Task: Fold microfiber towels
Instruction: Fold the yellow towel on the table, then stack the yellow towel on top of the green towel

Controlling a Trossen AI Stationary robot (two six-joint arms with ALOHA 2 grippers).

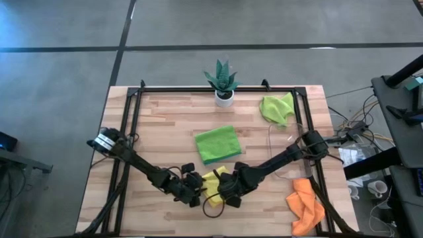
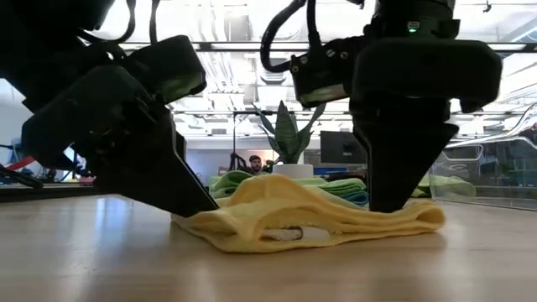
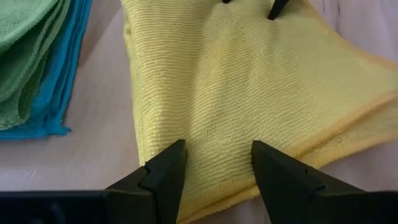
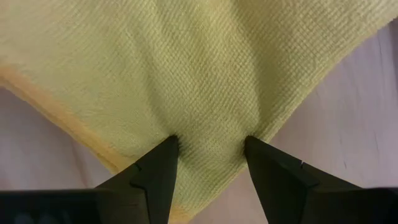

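Observation:
A yellow towel [image 1: 214, 182] lies folded in several layers on the table near its front edge; it also shows in the low view [image 2: 310, 214]. My left gripper [image 1: 195, 192] stands open at the towel's left end, and my right gripper [image 1: 229, 193] stands open at its right end. A folded lime green towel [image 1: 218, 144] lies on a light blue one [image 3: 62, 93] in the table's middle. A second lime green towel [image 1: 276, 108] lies crumpled at the far right. An orange towel [image 1: 305, 205] lies crumpled at the near right. My left gripper [image 3: 217, 165] rests its open fingertips [image 3: 174, 163] on the yellow towel's top layer [image 3: 214, 143], close to its folded edge. The fingers slant down from the table's left. The towel lies flat on the table. My right gripper [image 4: 208, 149] sets its open fingertips [image 4: 166, 149] down on the yellow towel near a corner [image 4: 208, 127], coming from above. The cloth puckers into small creases between the two tips. The towel lies on the table.
A small potted plant [image 1: 223, 82] stands at the far edge. A clear plastic tray [image 1: 283, 151] sits right of the green towel. A black frame [image 1: 132, 112] runs along the table's sides. A person [image 2: 252, 164] shows in the room beyond.

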